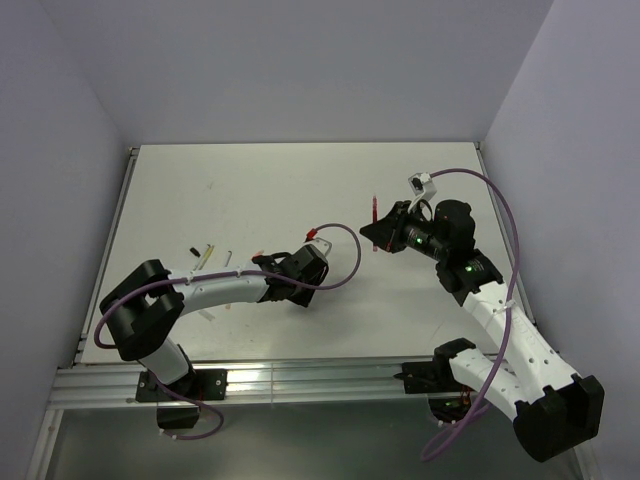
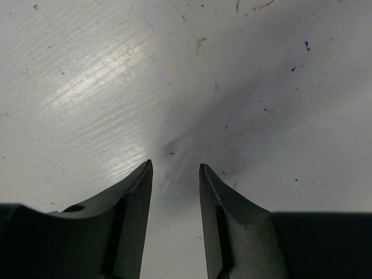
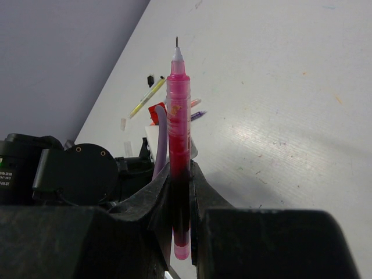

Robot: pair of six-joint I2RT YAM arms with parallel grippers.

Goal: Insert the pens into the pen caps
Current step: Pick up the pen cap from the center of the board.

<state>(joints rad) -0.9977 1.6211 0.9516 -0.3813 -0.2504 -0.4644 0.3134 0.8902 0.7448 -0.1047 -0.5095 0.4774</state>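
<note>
My right gripper (image 3: 180, 174) is shut on a red pen (image 3: 178, 110), which stands up out of the jaws with its bare tip pointing up in the picture. In the top view this pen (image 1: 373, 211) is held above the right middle of the table by the right gripper (image 1: 379, 238). My left gripper (image 2: 174, 168) is open and points down at the table. A whitish-clear pen cap (image 2: 176, 163) lies faint and blurred on the surface, just beyond the gap between the fingertips. From above, the left gripper (image 1: 297, 282) sits near the table's middle.
Loose pens lie at the left of the table: a yellow pen (image 1: 207, 253), a dark purple pen (image 3: 197, 115) and a small black cap (image 1: 192, 248). A short whitish cap (image 3: 123, 123) lies near them. The purple cable (image 1: 345, 255) loops off the left wrist.
</note>
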